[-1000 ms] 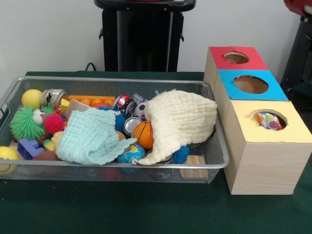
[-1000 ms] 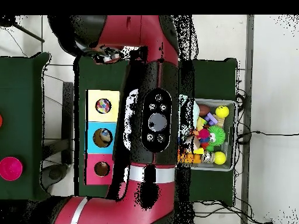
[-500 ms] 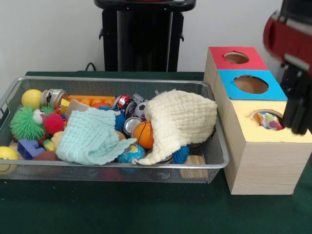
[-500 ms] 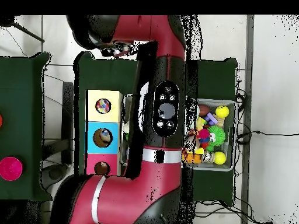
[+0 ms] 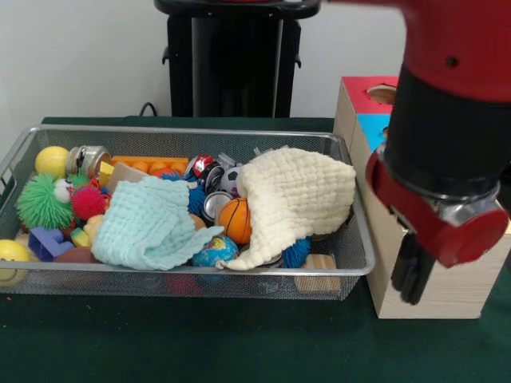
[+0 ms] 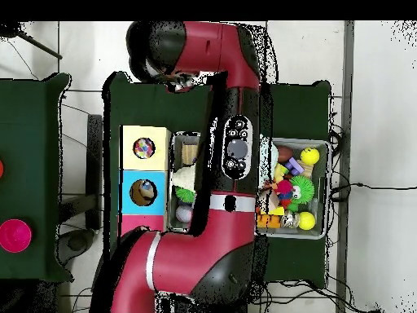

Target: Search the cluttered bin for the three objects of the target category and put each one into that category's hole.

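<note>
The red and black arm [image 5: 447, 120] is swinging in from the right edge of the front view, where only part of it showed half a second ago, and is now blocking most of the three sorting boxes. A dark piece that appears to be the gripper [image 5: 410, 275] is hanging below the arm's red collar in front of the yellow-topped box [image 5: 385, 239]; whether it is open or closed cannot be told, and nothing is showing in it.

The toys are lying in the wire bin [image 5: 351, 265], apart from the gripper, which is hanging outside the bin's right end. A cream cloth [image 5: 295, 195] and a mint cloth [image 5: 148, 223] are covering the middle of the pile, with an orange basketball [image 5: 236, 219] and a globe ball [image 5: 214, 251] peeking out between them. A green spiky ball [image 5: 41, 201] and a yellow ball [image 5: 52, 159] are sitting at the bin's left end.

Seen from overhead, the arm is stretching across the bin, while the yellow hole [image 6: 144, 148], blue hole [image 6: 143, 191] and red hole [image 6: 142, 236] are lying in a row beside it, the yellow one showing colourful contents. Everything is resting on the green table [image 5: 200, 343].
</note>
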Robot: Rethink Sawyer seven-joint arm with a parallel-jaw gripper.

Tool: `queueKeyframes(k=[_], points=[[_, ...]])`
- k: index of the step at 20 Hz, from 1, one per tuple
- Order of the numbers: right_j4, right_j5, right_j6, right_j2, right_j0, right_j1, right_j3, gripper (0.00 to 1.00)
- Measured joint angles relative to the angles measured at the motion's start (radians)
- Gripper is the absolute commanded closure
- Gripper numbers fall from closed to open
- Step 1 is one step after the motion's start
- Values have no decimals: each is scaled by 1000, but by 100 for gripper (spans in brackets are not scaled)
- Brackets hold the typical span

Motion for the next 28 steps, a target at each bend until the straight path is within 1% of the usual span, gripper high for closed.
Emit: queueKeyframes(k=[4,6,9,15,19,20,26,28], points=[[-1,0,0,0,2,30,4,100],[-2,-2,0,0,5,29,11,100],[-5,-12,0,1,20,10,45,100],[-7,-15,0,1,61,-58,108,100],[-6,-15,0,1,78,-99,113,100],[-6,-15,0,2,82,-119,113,100],[-2,-15,0,4,82,-166,120,100],[-2,-15,0,7,82,-182,137,100]])
